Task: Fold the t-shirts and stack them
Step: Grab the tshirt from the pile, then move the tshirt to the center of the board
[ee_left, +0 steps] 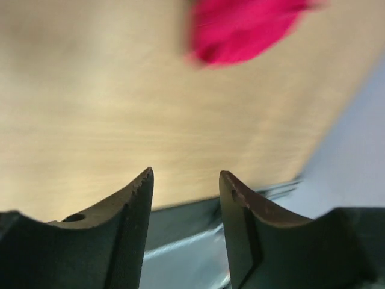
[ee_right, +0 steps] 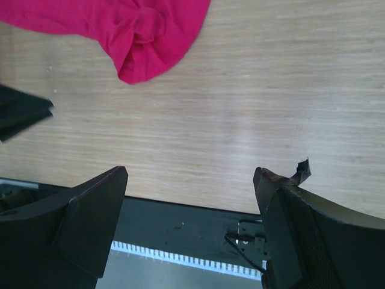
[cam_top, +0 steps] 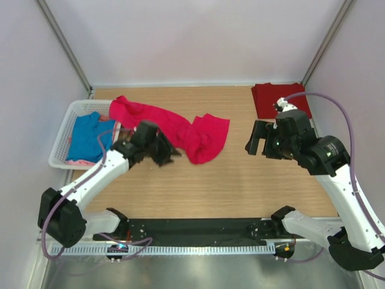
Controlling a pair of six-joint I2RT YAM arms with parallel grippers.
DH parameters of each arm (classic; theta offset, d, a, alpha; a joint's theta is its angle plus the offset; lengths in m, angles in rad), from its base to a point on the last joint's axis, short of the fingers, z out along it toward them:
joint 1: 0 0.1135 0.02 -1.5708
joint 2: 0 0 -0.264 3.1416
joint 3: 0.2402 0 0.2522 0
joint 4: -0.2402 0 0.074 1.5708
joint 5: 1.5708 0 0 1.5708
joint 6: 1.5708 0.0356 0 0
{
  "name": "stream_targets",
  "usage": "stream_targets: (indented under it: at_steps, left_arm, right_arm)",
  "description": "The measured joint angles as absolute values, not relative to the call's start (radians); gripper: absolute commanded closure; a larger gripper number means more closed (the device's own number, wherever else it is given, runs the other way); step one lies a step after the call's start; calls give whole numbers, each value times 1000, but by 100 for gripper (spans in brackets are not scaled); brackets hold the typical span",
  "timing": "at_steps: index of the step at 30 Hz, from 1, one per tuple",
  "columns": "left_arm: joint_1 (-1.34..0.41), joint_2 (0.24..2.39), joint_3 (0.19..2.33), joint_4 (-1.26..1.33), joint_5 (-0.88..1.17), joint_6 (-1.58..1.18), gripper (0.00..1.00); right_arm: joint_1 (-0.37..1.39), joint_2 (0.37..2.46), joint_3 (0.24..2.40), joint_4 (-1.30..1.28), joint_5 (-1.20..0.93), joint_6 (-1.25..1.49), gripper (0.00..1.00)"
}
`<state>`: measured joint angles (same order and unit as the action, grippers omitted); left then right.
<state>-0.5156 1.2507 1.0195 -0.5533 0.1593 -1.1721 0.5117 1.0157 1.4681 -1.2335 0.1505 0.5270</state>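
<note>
A bright pinkish-red t-shirt (cam_top: 180, 129) lies crumpled in a long strip from the basket's rim to mid-table. It also shows in the left wrist view (ee_left: 240, 30) and the right wrist view (ee_right: 138, 30). A darker red t-shirt (cam_top: 271, 99) lies folded at the back right. A blue t-shirt (cam_top: 87, 135) fills the basket, with pale pink cloth (cam_top: 78, 161) under it. My left gripper (cam_top: 171, 155) (ee_left: 186, 174) is open and empty, just in front of the pinkish-red shirt. My right gripper (cam_top: 255, 139) (ee_right: 191, 171) stands wide open and empty, to the right of that shirt.
A white lattice basket (cam_top: 60, 141) stands at the left edge of the wooden table. White walls enclose the table on three sides. A black base plate (cam_top: 192, 232) runs along the near edge between the arm bases.
</note>
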Motion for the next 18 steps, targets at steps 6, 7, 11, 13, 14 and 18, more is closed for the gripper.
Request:
stream_targets:
  at_steps: [6,7,11,13,14,18]
  left_arm:
    - [-635,1018,781,-781,83,-1231,19]
    - [-626,971,794,-796,53,-1227,17]
    - [-510,949,893,-807,1,-1155,16]
    - [-420,1041,942,-799,9,-1088,17]
    - [-381,1118,973,-801,14,-1056,18]
    - [-302,1465,1158,-808,3,-936,18]
  right_arm:
    - [512,1002,1261,-1189,109,532,19]
    - [511,1026,1231,-1172,106,540,22]
    - [512,1182,1187,-1067,102,573,27]
    - [511,1306,1195,-985,131,592,30]
    - [508,1371,1210,-959,149,602,30]
    - [473,1637,1323,-857,202,636,38]
